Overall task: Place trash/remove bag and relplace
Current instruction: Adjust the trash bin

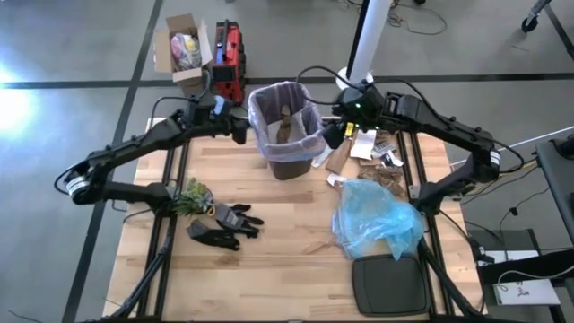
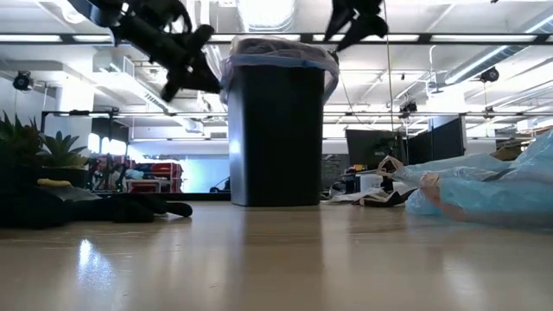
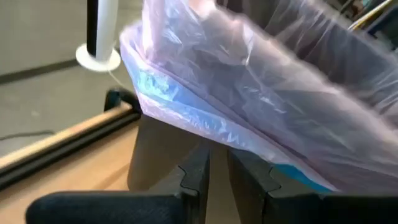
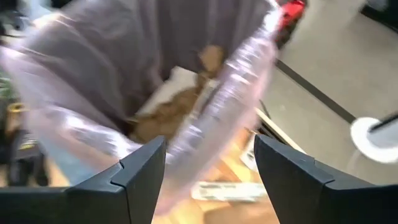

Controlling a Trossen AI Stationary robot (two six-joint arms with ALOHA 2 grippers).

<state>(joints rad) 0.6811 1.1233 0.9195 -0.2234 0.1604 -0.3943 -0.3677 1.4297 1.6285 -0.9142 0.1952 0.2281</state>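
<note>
A dark bin (image 1: 289,163) stands upright at the table's far middle, lined with the pale pink-lavender bag (image 1: 269,112); its hem with the blue drawstring (image 3: 186,109) folds over the rim. Brown paper trash (image 1: 285,126) lies inside, and more scraps (image 1: 369,148) lie to the bin's right. My left gripper (image 1: 240,127) is at the bin's left rim, its fingers (image 3: 198,171) almost together just under the bag's overhanging hem. My right gripper (image 1: 337,115) hovers open at the right rim; the bag's rim (image 4: 214,134) runs beside its spread fingers (image 4: 140,171) without touching them. My left gripper comes level from the table's left at the bag's folded-over hem (image 3: 242,146) on the bin's left side. The fingertips show just below the hem, but I cannot tell whether they touch it or have any plastic between them.
A light blue plastic bag (image 1: 378,220) and a dark lid (image 1: 390,283) lie at the near right. Black gloves (image 1: 224,224) and a small plant (image 1: 191,196) sit at the near left. A cardboard box (image 1: 184,49) and a red case (image 1: 229,56) stand beyond the far edge.
</note>
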